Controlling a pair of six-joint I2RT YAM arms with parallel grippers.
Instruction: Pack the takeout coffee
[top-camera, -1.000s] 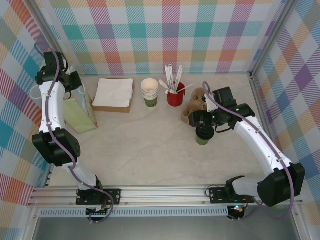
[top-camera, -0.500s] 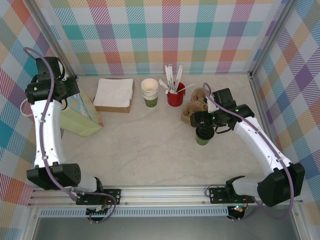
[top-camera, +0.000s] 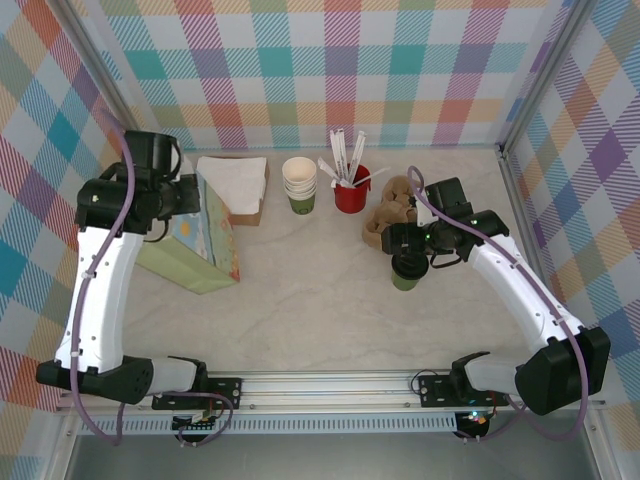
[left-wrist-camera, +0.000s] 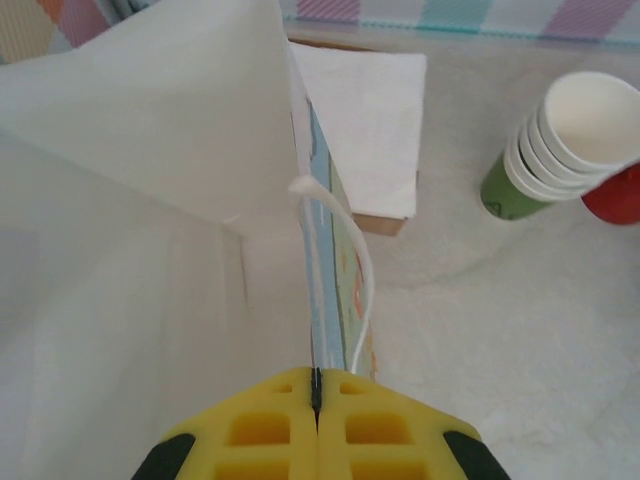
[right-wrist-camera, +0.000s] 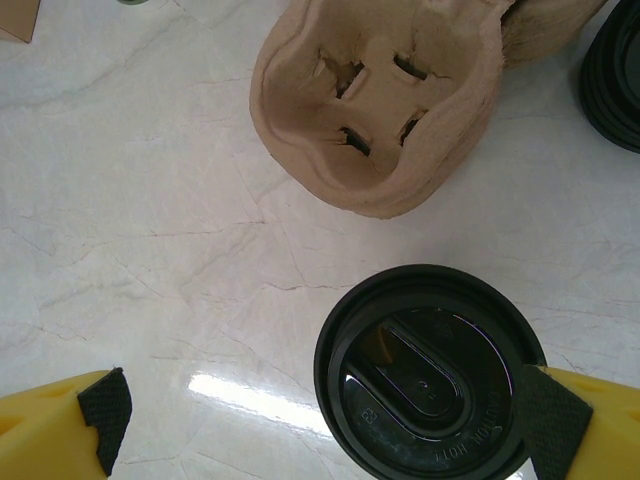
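Left gripper (left-wrist-camera: 316, 380) has its yellow fingers pressed together on the top edge of the bag (left-wrist-camera: 150, 200), pinching one paper wall between them. From the left wrist, the bag's white inside opens to the left of that wall, and a white cord handle (left-wrist-camera: 352, 262) loops down its outer, printed face. Overhead, the left gripper (top-camera: 190, 196) sits at the bag's upper rim, and the bag (top-camera: 195, 255) shows as pale green and held up, its mouth at the gripper. The left wrist view puts the napkins (left-wrist-camera: 365, 120) just beyond the bag, with the stacked cups (left-wrist-camera: 570, 130) and the edge of the red cup (left-wrist-camera: 615, 195) to the right.

Right gripper (right-wrist-camera: 325, 420) is spread. From the right wrist, its right pad overlaps the rim of the coffee (right-wrist-camera: 430, 375), whose black lid lies between the fingers, while the left finger stands well clear. The same view shows the embossed lid from straight above, the brown carrier (right-wrist-camera: 380, 110) just beyond it with its slotted well, and another black lid (right-wrist-camera: 615, 80) at the frame's edge. Overhead, the right gripper (top-camera: 410, 245) hangs over the coffee (top-camera: 406, 272), which stands upright on the table just in front of the carrier (top-camera: 388, 215), well apart from the bag; its green band shows here.
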